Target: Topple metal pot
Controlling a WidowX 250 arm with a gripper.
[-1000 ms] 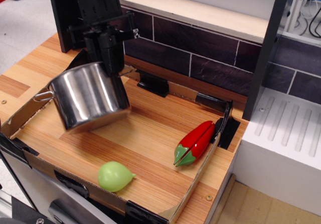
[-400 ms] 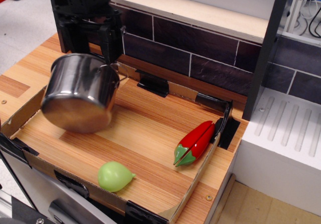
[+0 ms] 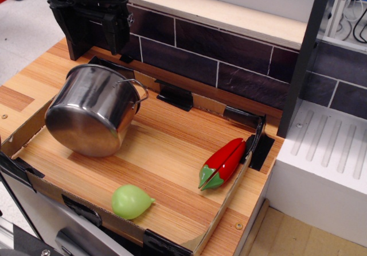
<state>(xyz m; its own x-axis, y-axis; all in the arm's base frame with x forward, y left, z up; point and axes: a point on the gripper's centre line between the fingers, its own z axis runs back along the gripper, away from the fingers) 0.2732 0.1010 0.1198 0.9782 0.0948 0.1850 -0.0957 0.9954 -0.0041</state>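
The metal pot [image 3: 92,115] is shiny steel with a wire loop handle [image 3: 141,91]. It lies tipped over on its side at the left end of the shallow cardboard-walled tray [image 3: 172,147]. Its base faces the front left and its mouth points toward the back wall. My black gripper [image 3: 92,35] hangs above and behind the pot at the top left. It does not touch the pot, its fingers [image 3: 117,32] stand apart, and it holds nothing.
A red pepper [image 3: 223,163] lies at the tray's right side. A pale green pear-shaped object [image 3: 132,201] lies near the front edge. A dark tiled wall [image 3: 229,55] runs behind. A dark post [image 3: 304,55] and a white ribbed rack [image 3: 330,147] stand on the right.
The pot has gone from tilted in the gripper's hold to lying on its side. The gripper has let go and moved up and to the left.
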